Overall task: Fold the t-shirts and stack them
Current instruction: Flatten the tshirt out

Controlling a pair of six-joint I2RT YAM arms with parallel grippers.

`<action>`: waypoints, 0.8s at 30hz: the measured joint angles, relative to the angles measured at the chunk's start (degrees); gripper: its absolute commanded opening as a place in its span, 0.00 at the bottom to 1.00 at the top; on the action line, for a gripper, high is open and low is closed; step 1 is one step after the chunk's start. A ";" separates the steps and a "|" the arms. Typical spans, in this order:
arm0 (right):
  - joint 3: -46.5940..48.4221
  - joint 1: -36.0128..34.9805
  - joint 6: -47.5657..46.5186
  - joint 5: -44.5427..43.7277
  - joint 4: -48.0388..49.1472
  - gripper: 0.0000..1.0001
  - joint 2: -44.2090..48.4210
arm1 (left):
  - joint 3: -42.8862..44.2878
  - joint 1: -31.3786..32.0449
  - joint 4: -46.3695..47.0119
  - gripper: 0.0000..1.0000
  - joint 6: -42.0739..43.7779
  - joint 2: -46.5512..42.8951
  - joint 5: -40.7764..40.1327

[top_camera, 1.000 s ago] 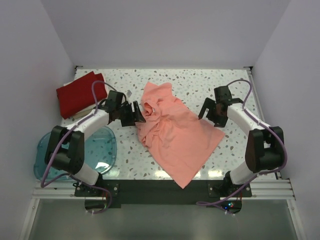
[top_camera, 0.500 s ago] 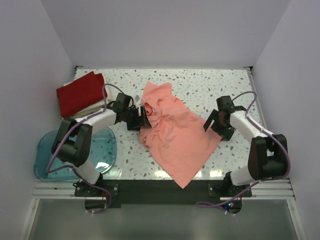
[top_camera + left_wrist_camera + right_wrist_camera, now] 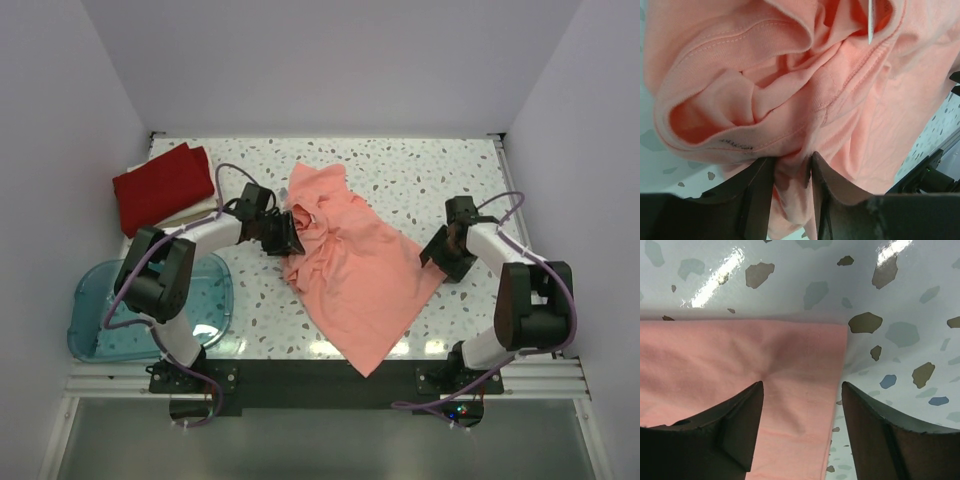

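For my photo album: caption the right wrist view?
Open right gripper straddling a corner of the salmon-pink cloth t-shirt on a speckled tabletop.

Two slim arms, left arm (image 3: 197, 237) and right arm (image 3: 493, 243): white shells on the long links, chunky black joints between. Thin purple cable (image 3: 226, 167) looping back from behind each set of jaws toward black bases (image 3: 185, 378). Tiny red and blue lights (image 3: 455, 411) below the right base. Jaws matte black, wedge-shaped, smooth-faced.
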State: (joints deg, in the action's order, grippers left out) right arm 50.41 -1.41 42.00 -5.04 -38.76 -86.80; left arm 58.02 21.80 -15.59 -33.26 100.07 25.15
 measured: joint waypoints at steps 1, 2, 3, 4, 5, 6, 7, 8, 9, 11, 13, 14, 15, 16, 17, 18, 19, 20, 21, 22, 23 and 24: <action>0.00 0.20 -0.07 0.00 0.44 0.62 -0.39 | 0.07 0.02 0.17 0.34 -0.09 0.39 0.02; 0.00 0.37 -0.20 0.00 0.92 0.60 -0.85 | 0.07 0.02 0.33 0.31 -0.11 0.72 0.00; 0.00 0.46 -0.13 0.00 1.27 0.58 -1.20 | 0.07 0.02 0.48 0.29 -0.11 0.96 0.00; 0.00 0.63 -0.22 -0.02 1.62 0.51 -1.81 | 0.07 0.02 0.63 0.23 -0.11 1.07 0.00; 0.02 0.72 -0.42 0.00 2.03 0.48 -2.49 | 0.07 0.02 0.83 0.22 -0.15 1.09 0.00; 0.02 0.76 -0.52 0.04 2.47 0.46 -3.26 | 0.07 0.02 1.09 0.22 -0.13 1.09 0.00; 0.31 0.85 -0.70 -0.02 2.34 0.38 -3.96 | 0.22 0.02 1.25 0.21 -0.11 1.09 0.00; 0.48 0.96 -0.90 0.02 2.58 0.31 -4.07 | 0.33 0.02 1.42 0.19 -0.13 1.09 -0.02; 0.70 1.01 -1.07 0.04 2.89 0.24 -4.37 | 0.48 0.02 1.53 0.13 -0.13 1.09 -0.02; 1.53 1.09 -1.25 0.07 2.95 0.13 -5.33 | 0.72 0.04 1.97 0.03 -0.37 1.09 -0.07; 2.62 1.09 -1.33 0.09 3.04 0.08 -6.32 | 1.01 0.04 2.67 0.00 -0.66 1.07 -0.11; 3.34 1.09 -1.53 0.07 2.86 0.06 -6.84 | 1.25 0.04 2.86 0.00 -0.66 1.05 -0.31; 4.09 1.09 -1.75 -0.02 2.69 0.01 -7.39 | 1.66 0.02 2.82 0.00 -0.63 0.94 -0.63; 4.74 1.09 -1.92 -0.07 2.60 0.00 -7.76 | 2.14 0.02 2.73 0.00 -0.61 0.76 -1.22; 5.60 1.27 -2.19 -0.26 2.34 0.00 -8.09 | 2.73 0.02 2.60 0.00 -0.61 0.44 -1.99; 6.23 1.51 -2.25 -0.35 2.12 0.00 -8.13 | 3.41 0.00 2.43 0.00 -0.59 -0.07 -2.86; 7.21 1.97 -2.38 -0.52 1.55 0.00 -8.11 | 4.07 -0.13 2.21 0.00 -0.57 -0.83 -3.74; 8.50 2.67 -2.58 -0.79 0.98 0.00 -8.07 | 4.59 -0.26 2.08 0.00 -0.57 -1.90 -4.61; 9.55 3.30 -2.62 -1.05 0.52 0.00 -7.98 | 5.01 -0.52 2.03 0.00 -0.59 -3.23 -5.20; 11.13 4.22 -2.78 -1.27 -0.15 0.00 -7.72 | 5.42 -1.01 2.01 0.00 -0.59 -4.87 -5.73; 12.31 4.90 -2.86 -1.44 -0.50 0.00 -7.45 | 5.75 -1.70 2.03 0.00 -0.66 -6.60 -6.23; 13.97 5.81 -3.04 -1.53 -1.38 0.00 -6.91 | 5.97 -2.43 2.03 0.00 -0.68 -8.00 -6.47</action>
State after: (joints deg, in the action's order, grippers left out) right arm 64.38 4.40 38.96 -6.57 -40.14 -93.71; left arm 63.99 19.38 -13.56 -33.93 92.07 18.68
